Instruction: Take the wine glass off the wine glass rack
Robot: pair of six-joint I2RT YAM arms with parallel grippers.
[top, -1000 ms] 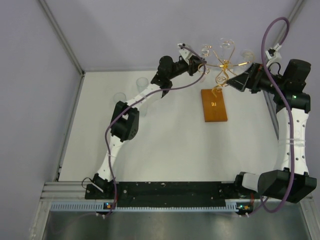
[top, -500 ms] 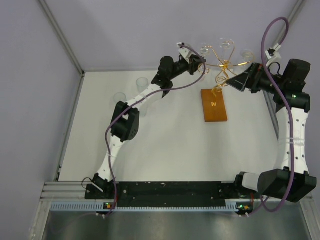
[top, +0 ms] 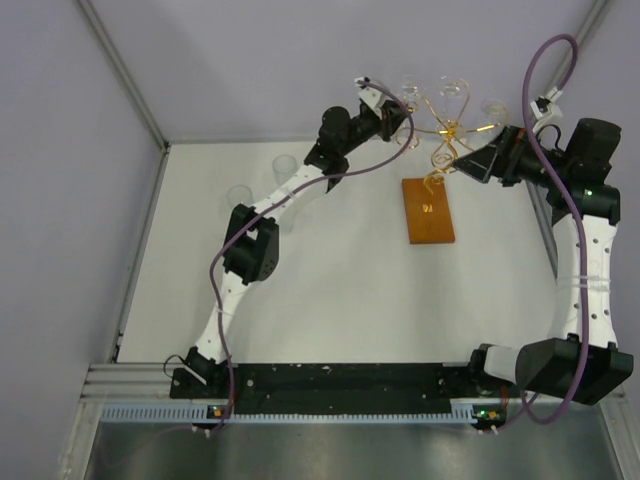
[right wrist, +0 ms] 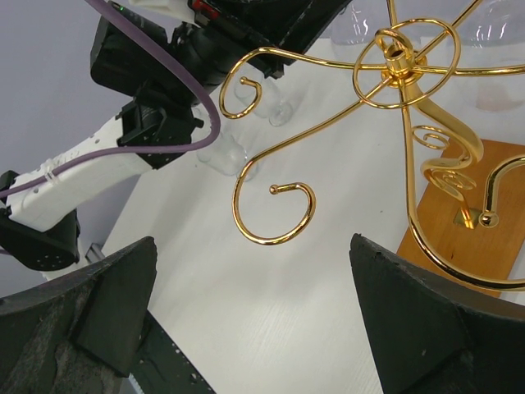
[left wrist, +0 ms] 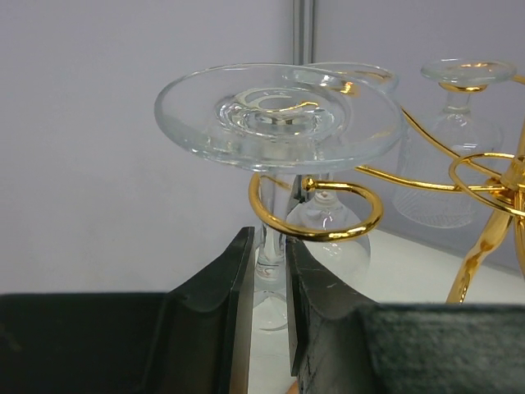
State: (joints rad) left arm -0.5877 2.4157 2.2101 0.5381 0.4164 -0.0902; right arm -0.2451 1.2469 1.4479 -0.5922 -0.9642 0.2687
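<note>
Clear wine glass [left wrist: 279,115] is held bowl-down. Its wide round foot is uppermost and is raised clear above a curled gold loop. The thin stem drops through that loop, and the bowl below is partly hidden behind black fingers. It is at the gold wire wine glass rack [top: 452,130], which has scroll arms radiating from a thin stem on a flat orange-brown rectangular wooden base. The rack stands at 1 o'clock on the white bench [top: 330,300], and the glass is at the arm at 10 to 11 o'clock from the hub. Left pincer [left wrist: 269,271] is pinching the stem just under the loop, fingers nearly together. Right pincer [right wrist: 250,271] is spread wide at 4 o'clock from the hub, facing a scroll arm and apart from it. A second glass [left wrist: 447,164], clear with a cut pattern, hangs on a farther arm.
</note>
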